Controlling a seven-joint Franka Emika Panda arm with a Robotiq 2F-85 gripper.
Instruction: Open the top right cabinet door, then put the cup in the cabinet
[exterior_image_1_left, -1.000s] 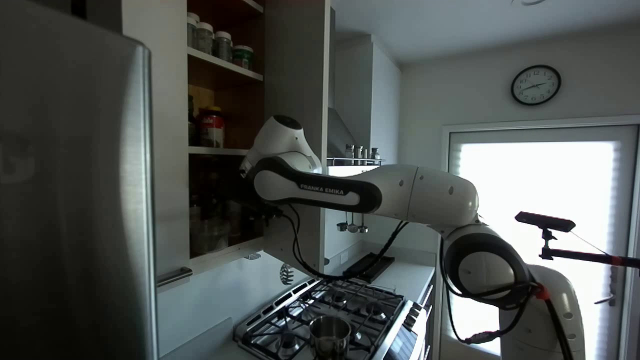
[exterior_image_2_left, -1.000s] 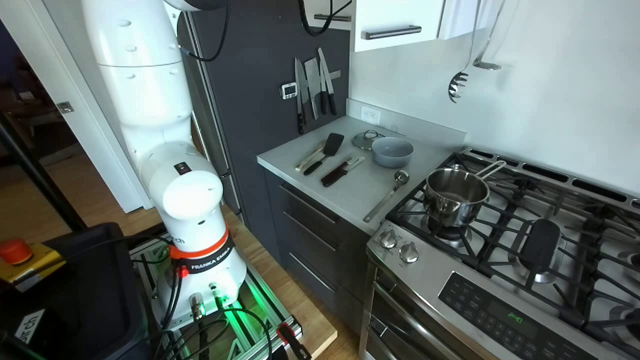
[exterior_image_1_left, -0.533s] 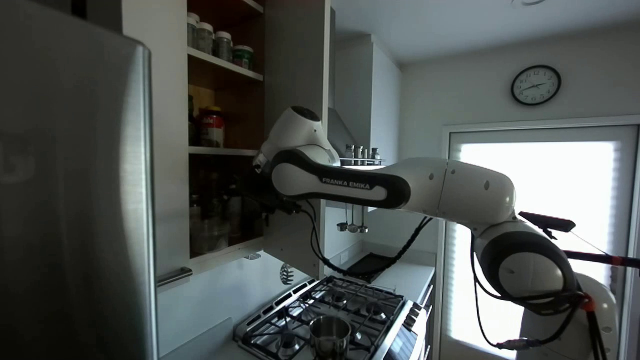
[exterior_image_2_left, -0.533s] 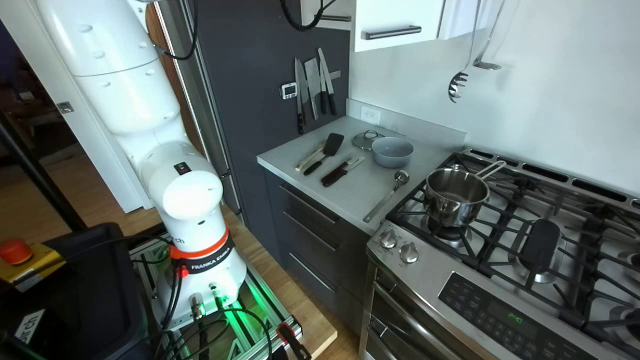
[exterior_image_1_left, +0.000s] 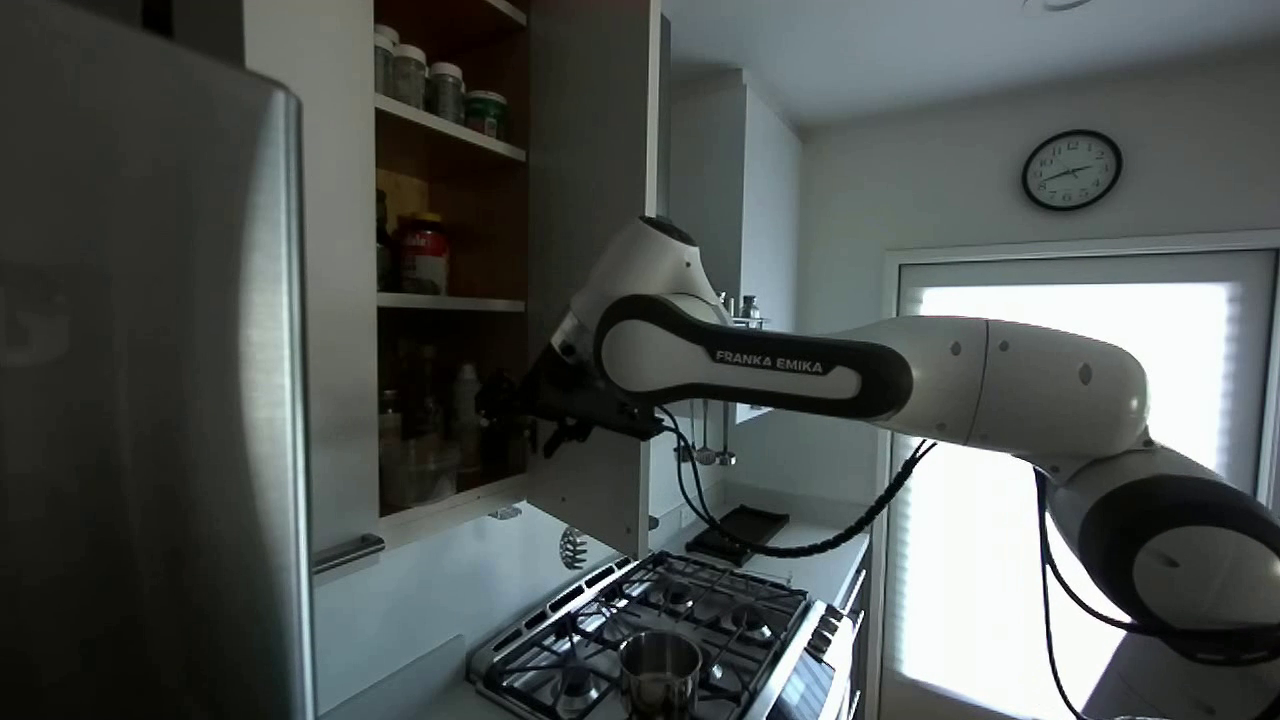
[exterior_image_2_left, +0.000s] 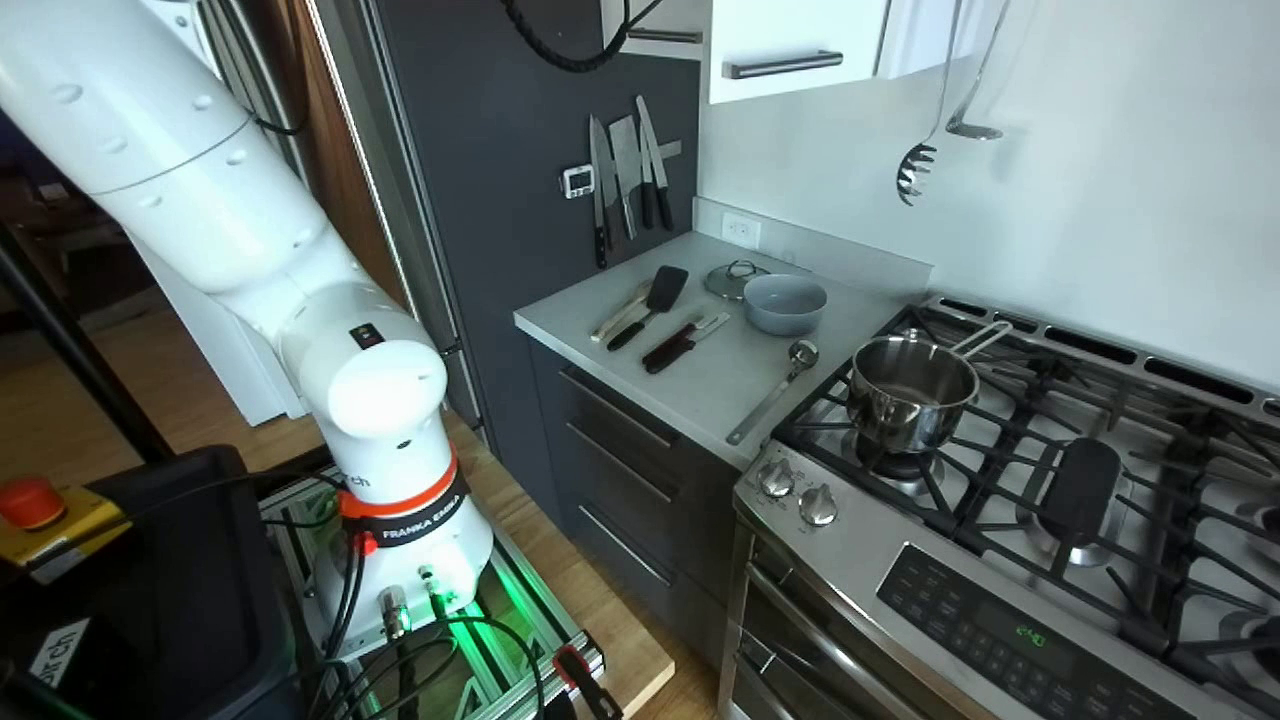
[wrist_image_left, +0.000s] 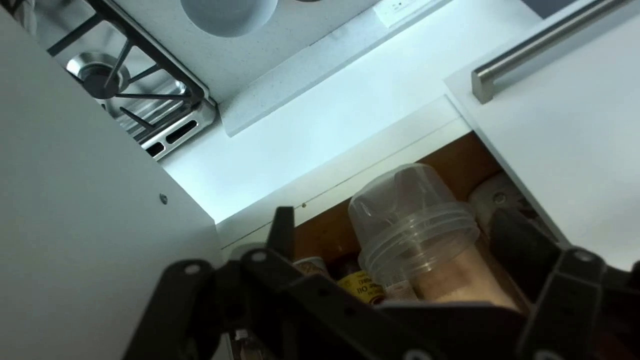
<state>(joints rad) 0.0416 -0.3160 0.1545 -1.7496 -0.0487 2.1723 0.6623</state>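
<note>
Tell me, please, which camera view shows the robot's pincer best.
The wrist view: the pincer is close up there, both jaws visible and standing wide apart. An exterior view shows it only as a dark, side-on shape against the dim cabinet, its opening hard to judge; it appears nowhere else.

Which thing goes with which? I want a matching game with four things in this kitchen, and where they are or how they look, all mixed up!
1. clock
2. bowl
3. pot
4. right cabinet door

A. on the stove
B. standing open
C. high on the wall
D. on the counter

Right pairs: 1-C; 2-D; 3-A; 4-B
</note>
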